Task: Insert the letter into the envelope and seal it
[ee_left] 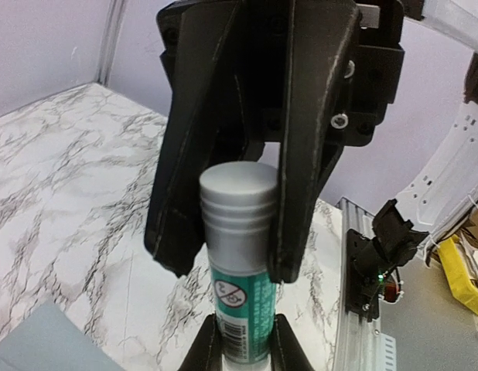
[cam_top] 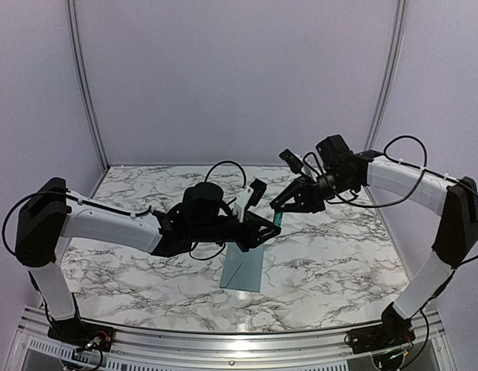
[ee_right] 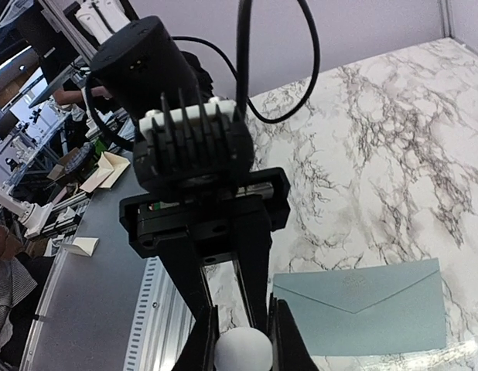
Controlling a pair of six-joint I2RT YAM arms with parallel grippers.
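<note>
The grey-blue envelope (cam_top: 245, 267) lies flat on the marble table, its flap folded down; it also shows in the right wrist view (ee_right: 363, 309) and as a corner in the left wrist view (ee_left: 46, 340). The letter is not in view. A small white-green glue tube (ee_left: 237, 297) hangs between both grippers above the envelope's far end (cam_top: 277, 220). My left gripper (ee_left: 243, 340) is shut on the tube's green body. My right gripper (ee_right: 240, 340) is shut on its pale ribbed cap (ee_left: 237, 197), which shows as a round white end (ee_right: 243, 354) in the right wrist view.
An aluminium rail (cam_top: 223, 340) runs along the table's near edge. Lilac walls close off the back and sides. The marble table (cam_top: 339, 255) stretches to either side of the envelope. A black cable (cam_top: 223, 166) loops above the left wrist.
</note>
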